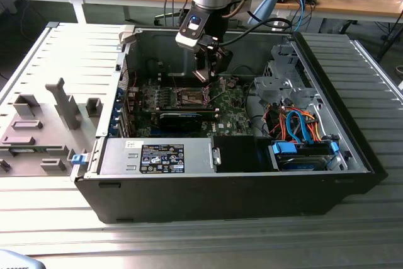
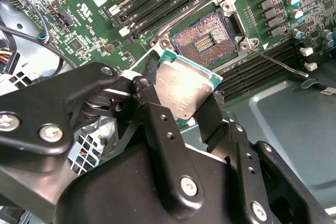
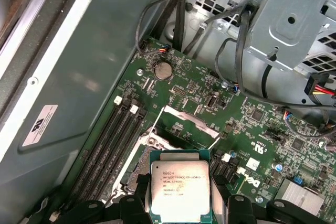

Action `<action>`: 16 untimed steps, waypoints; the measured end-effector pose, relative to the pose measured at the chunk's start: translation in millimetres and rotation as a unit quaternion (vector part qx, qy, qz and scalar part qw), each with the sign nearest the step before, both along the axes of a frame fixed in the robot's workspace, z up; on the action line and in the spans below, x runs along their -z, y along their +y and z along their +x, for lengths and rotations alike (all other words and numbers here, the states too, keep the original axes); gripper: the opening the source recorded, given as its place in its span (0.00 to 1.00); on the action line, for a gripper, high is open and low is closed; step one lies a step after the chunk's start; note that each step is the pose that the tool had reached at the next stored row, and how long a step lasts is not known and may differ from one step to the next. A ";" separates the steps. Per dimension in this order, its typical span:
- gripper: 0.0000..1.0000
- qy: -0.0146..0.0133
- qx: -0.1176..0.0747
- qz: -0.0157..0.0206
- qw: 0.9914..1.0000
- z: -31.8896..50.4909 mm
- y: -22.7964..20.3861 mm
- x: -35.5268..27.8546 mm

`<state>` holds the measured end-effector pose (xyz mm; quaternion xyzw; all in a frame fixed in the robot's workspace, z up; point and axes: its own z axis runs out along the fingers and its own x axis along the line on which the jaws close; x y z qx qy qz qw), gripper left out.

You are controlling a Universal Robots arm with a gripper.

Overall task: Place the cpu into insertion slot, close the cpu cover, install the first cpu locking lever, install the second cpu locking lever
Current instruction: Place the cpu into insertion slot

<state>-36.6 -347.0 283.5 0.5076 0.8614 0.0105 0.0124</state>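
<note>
My gripper (image 2: 184,106) is shut on the cpu (image 2: 184,87), a flat square chip with a dull silver top and a green edge, clamped between two black fingers (image 2: 152,114). The chip hangs tilted above the green board, just short of the insertion slot (image 2: 205,40), whose gold contact field lies bare. In the first wrist view the cpu (image 3: 180,190) faces the camera and the cpu cover (image 3: 169,112) stands raised behind it. A thin wire locking lever (image 2: 278,62) sticks out beside the slot. In the exterior view the gripper (image 1: 206,72) hovers over the insertion slot (image 1: 191,97).
The open computer case (image 1: 340,124) walls the work area. A metal drive cage (image 3: 294,19) with dangling cables, memory slots (image 3: 113,140), a long black card (image 1: 179,120) and a grey power supply (image 1: 157,155) surround the slot. Grey fixtures (image 1: 60,108) stand at the exterior view's left.
</note>
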 end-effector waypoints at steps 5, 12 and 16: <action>0.55 0.000 0.002 0.000 1.000 0.0 0.0 0.1; 0.55 0.000 0.005 0.000 1.000 0.0 0.0 0.1; 0.55 0.000 0.007 0.000 1.000 0.0 0.0 0.2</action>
